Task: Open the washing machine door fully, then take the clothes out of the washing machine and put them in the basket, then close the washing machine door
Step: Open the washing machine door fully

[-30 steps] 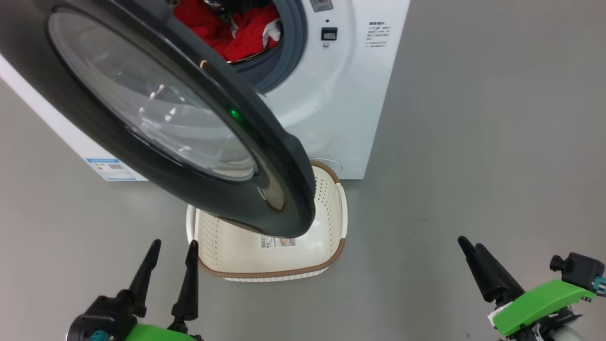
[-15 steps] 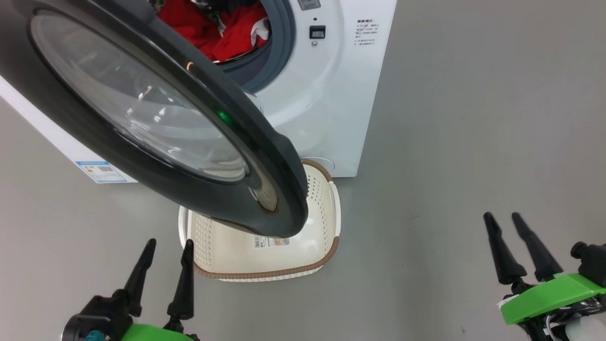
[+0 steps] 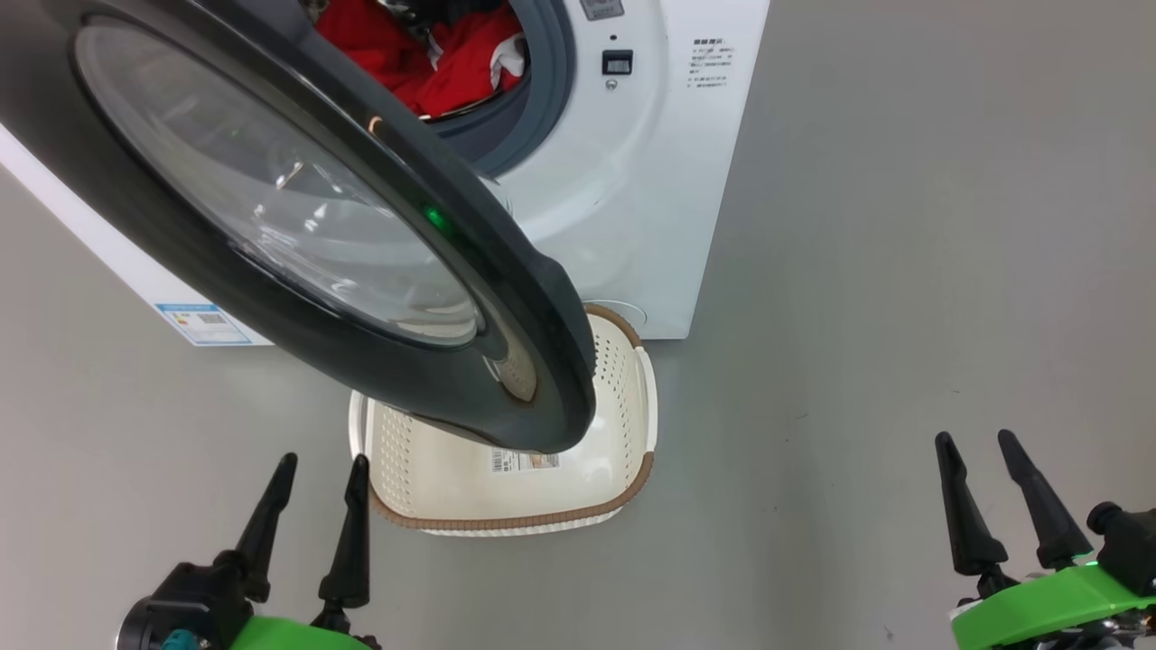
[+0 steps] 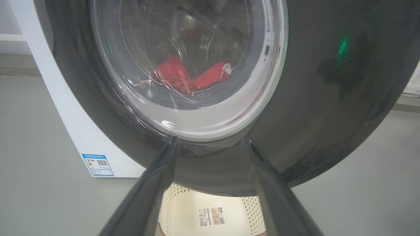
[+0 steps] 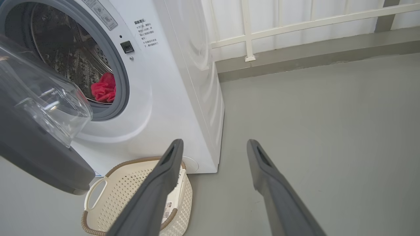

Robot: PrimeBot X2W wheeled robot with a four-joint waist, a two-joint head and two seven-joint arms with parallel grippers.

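The washing machine door (image 3: 298, 226) stands swung out above the basket (image 3: 632, 406) on the grey floor (image 3: 903, 271), with red clothes (image 3: 424, 54) lying inside the washing machine (image 3: 623, 199). The left pincer (image 3: 325, 459) and right pincer (image 3: 974, 434) hover low, both spread and empty.

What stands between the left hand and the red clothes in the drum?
The washing machine door: in the left wrist view the clothes show through its glass, ahead of the open left hand.
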